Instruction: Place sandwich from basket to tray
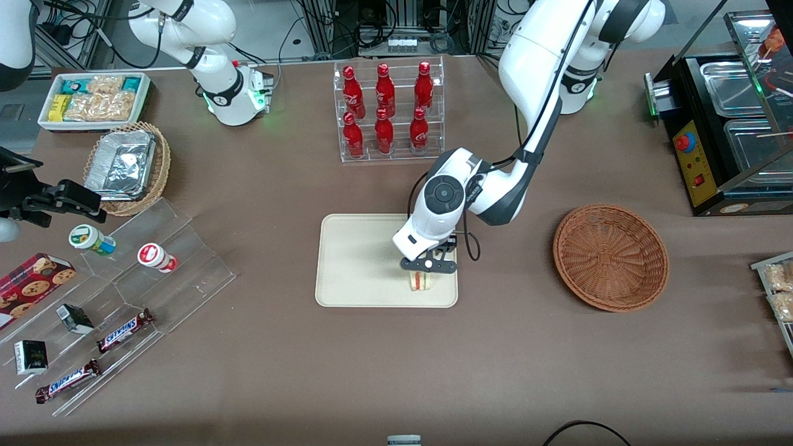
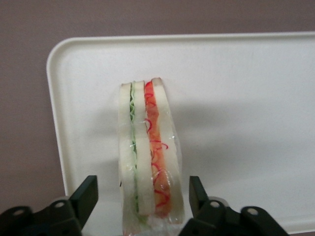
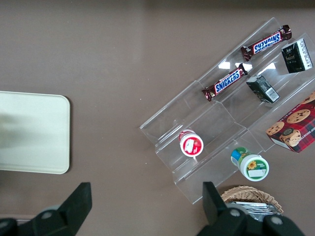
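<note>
The sandwich (image 1: 422, 280) stands on edge on the tray (image 1: 353, 260), near the tray's corner closest to the front camera and toward the working arm's end. In the left wrist view the sandwich (image 2: 150, 155) shows its layered edge: pale bread slices with green filling in one seam and red in the other, wrapped in clear film. The pincer (image 1: 427, 266) is directly above it, and in the left wrist view the pincer (image 2: 142, 196) is released: its two dark fingers (image 2: 84, 196) stand apart on either side of the sandwich, with a visible gap between each finger and the bread, so nothing is gripped.

Well away from the pincer, toward the parked arm's end of the desk (image 1: 272, 371), lie a white bin of snack packets (image 1: 93, 99), a tan wicker basket with a foil container (image 1: 127, 167), and a clear stepped display (image 1: 155, 272) carrying two small cups, chocolate bars and small boxes. Farther from the front camera than the pincer stands a clear rack of red bottles (image 1: 387, 111). Toward the working arm's end, well apart from the pincer, sits the reddish-brown basket (image 1: 610, 257), holding nothing, and farther along is a black appliance with metal pans (image 1: 725, 130).
</note>
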You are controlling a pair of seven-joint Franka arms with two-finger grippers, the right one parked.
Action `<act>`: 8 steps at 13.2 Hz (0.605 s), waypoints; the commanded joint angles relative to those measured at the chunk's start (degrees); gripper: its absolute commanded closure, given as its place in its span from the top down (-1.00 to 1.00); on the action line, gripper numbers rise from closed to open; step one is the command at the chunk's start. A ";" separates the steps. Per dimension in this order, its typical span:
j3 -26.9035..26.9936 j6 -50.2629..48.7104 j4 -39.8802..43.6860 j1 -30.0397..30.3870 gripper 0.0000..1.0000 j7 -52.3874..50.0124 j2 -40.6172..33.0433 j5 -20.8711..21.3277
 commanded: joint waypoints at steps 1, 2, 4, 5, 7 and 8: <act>0.46 -8.20 -0.21 1.91 1.00 -2.06 -6.74 -0.41; 0.46 -12.06 -0.29 3.84 1.00 -1.45 -9.12 -0.41; 0.46 -17.78 -0.64 7.53 1.00 -0.92 -13.86 -0.23; 0.46 -20.33 -0.91 9.46 1.00 0.48 -15.98 -0.23; 0.54 -23.69 -2.48 12.81 1.00 5.91 -20.28 0.21; 0.54 -23.78 -4.84 15.35 1.00 8.90 -23.44 0.30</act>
